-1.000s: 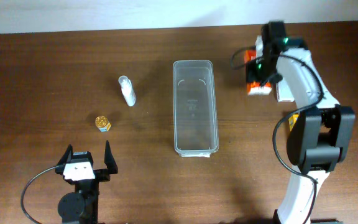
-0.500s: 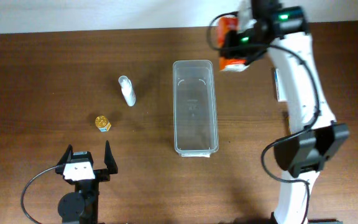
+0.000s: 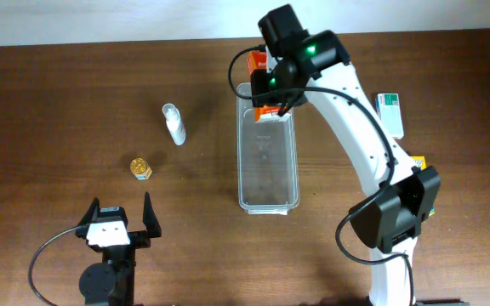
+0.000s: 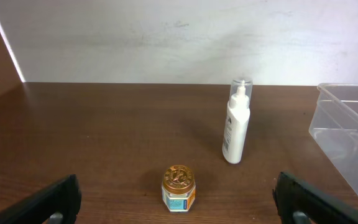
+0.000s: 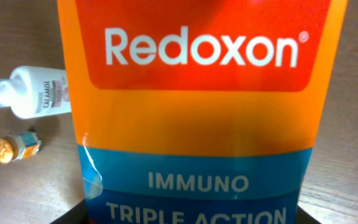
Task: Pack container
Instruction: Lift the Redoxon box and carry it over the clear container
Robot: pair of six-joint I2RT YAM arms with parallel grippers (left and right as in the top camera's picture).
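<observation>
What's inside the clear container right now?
Nothing shows in the near and middle parts of the container; its floor there is bare. The far end is covered by the right gripper and the orange box it holds above, so that part cannot be checked.

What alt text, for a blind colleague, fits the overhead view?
The right gripper holds an orange box above the far end of the clear container. The left gripper sits open near a white bottle and a small gold-lidded jar.
</observation>
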